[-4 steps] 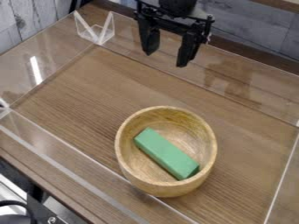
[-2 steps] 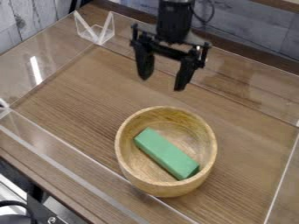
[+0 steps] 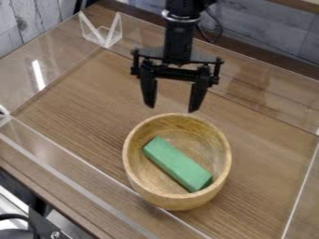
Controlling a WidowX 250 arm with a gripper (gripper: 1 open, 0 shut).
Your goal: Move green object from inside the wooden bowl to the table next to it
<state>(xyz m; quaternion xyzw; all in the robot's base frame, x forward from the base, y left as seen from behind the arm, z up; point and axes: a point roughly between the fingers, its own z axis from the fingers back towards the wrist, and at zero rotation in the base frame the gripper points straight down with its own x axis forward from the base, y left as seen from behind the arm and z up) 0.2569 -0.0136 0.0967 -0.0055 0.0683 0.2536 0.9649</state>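
Observation:
A flat green object (image 3: 176, 163) lies slanted inside the round wooden bowl (image 3: 141, 140), which sits on the brown table (image 3: 88, 103) toward the front right. My black gripper (image 3: 173, 99) hangs pointing down just above and behind the bowl's far rim. Its two fingers stand wide apart, open, with nothing between them. The block is untouched and fully visible.
Low clear acrylic walls (image 3: 37, 149) border the tabletop on all sides. A small clear bracket (image 3: 100, 30) stands at the back left corner. Bare wood stretches to the left of the bowl and behind it.
The gripper has come down and toward the bowl from the back of the table, staying open. The block and bowl have not moved.

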